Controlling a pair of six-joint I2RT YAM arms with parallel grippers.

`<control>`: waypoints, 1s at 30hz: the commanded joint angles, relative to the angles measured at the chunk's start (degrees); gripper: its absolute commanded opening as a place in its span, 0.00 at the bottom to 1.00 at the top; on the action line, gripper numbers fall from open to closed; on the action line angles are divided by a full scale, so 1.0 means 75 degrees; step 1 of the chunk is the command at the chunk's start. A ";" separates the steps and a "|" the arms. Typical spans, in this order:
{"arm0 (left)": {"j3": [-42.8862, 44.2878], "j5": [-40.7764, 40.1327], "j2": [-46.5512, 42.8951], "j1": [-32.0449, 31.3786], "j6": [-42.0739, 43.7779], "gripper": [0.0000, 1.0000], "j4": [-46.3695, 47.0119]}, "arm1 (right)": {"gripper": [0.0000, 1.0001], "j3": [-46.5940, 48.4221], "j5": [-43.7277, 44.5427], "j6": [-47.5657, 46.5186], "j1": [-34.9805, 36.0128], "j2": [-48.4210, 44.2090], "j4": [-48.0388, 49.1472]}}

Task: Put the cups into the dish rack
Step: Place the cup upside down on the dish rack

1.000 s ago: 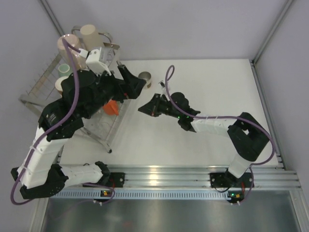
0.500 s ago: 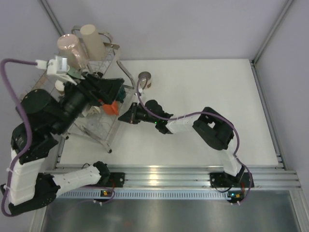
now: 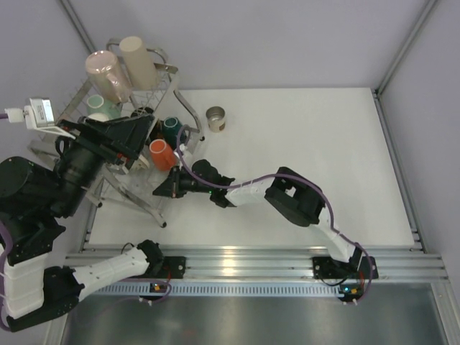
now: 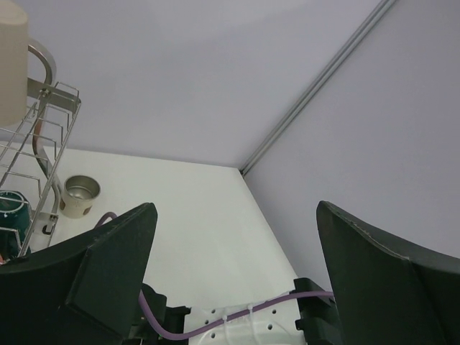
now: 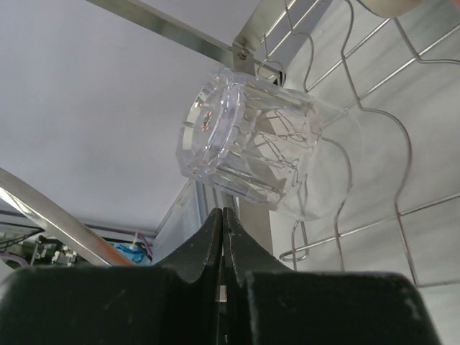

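My left gripper [image 4: 233, 207], spread and empty, has withdrawn from the silver wire dish rack [image 3: 188, 109]; right gripper [image 5: 221, 215], clenched on nothing, now noses the racked clear glass cup [image 5: 248, 144]; small steel cup [image 3: 215, 118] outstanding.

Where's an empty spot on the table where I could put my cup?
The big bare patch of table right of the steel cup, from the back wall to the right arm, is free. It is crowded around the dish rack, which is packed with cups.
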 commanded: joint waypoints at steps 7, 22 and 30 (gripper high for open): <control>0.0087 -0.0273 0.0108 0.0009 0.0244 0.98 0.0309 | 0.00 0.1341 -0.0055 -0.0204 0.0219 0.0650 -0.0102; 0.0228 -0.0507 0.0131 0.0009 0.0396 0.98 0.0333 | 0.00 0.2712 0.0050 -0.0615 0.0196 0.1494 -0.0734; 0.0357 -0.0484 0.0178 0.0009 0.0373 0.98 0.0333 | 0.00 0.3427 -0.0043 -0.0603 0.0149 0.1904 -0.0758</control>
